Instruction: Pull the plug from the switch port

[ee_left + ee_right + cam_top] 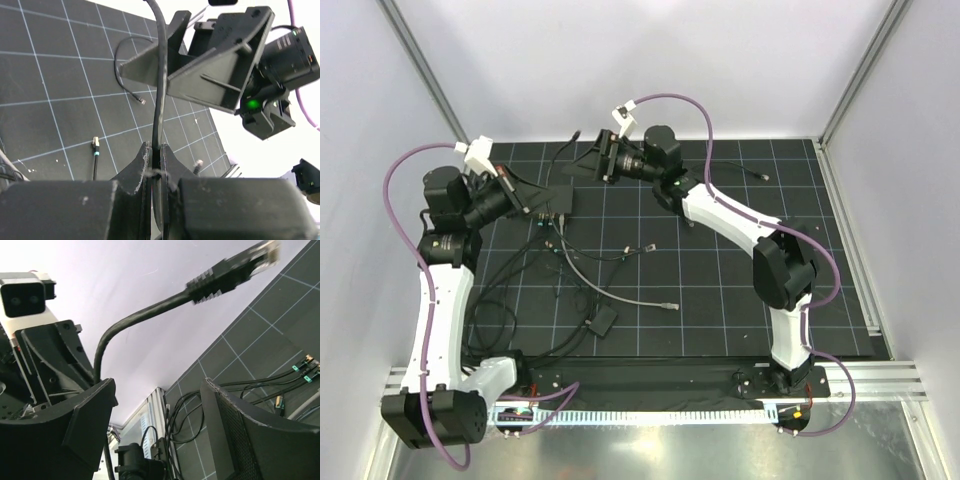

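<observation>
Plug look: I see a black plug (235,269) with a ribbed boot and a clear tip, slightly blurred, on the end of a thick black cable (135,322).
Plug place: it sits in the air, out of any port, above and beyond the fingers of the right gripper (157,385). I see it touching nothing.
Switch: a flat dark box (560,200) lies on the back-left part of the mat, just beside the left gripper (156,150). I cannot make out its ports from the top view.
Left gripper: its 2 fingers are clamped tight on the cable. The cable rises from the pinch and bends up past the right gripper.
Right gripper: the jaws stand wide apart with nothing between them. The cable passes behind 1 finger.
Surface: I see a black mat (720,290) with pale grid lines. Several thin loose cables (620,255) lie on it, and a small black block (603,322) sits nearer the front.
Room: plain white walls (620,60), aluminium posts (860,70) at the corners, a metal rail (880,372) along the near edge.
Plug heading: in the right wrist view the clear tip points to the upper right, away from the right gripper. The long axis slants from low left to high right, well off the mat.
</observation>
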Motion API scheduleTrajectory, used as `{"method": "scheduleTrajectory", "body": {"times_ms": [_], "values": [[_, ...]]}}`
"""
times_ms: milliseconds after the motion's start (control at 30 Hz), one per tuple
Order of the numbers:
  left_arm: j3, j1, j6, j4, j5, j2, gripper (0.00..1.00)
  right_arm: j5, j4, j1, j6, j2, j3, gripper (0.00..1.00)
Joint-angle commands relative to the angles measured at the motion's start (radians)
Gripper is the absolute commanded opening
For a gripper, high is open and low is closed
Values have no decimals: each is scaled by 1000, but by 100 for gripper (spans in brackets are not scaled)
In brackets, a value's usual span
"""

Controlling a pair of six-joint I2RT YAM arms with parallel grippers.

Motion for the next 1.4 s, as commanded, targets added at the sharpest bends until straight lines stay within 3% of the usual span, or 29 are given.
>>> {"method": "scheduleTrajectory", "body": {"times_ms": [0,367,533,633,667,700,800,900,1033,1233,1367], "values": [[-6,-13,-34,66,-13,10,0,-8,154,0,64,-79,-37,76],[-3,-145,-68,112,-66,60,0,-18,191,27,95,-62,-29,69],[5,-188,-69,129,-79,88,0,-16,182,27,96,-59,-23,46],[13,-191,-72,127,-103,99,2,1,175,23,96,-60,-28,7],[11,-191,-72,127,-118,96,12,16,150,16,93,-63,-38,1],[10,-191,-72,121,-166,82,39,31,147,12,93,-72,-47,1],[3,-191,-48,88,-253,51,65,117,74,-31,66,-88,-72,1],[19,-191,14,-6,-341,34,68,266,-54,-97,30,-94,-80,1],[14,-190,52,-57,-503,-8,60,409,-85,-218,136,-73,-110,1],[63,-191,93,-144,-537,10,59,599,-180,-378,341,67,-71,1],[56,-191,113,-158,-575,19,58,769,-229,-433,368,153,-29,1]]}}
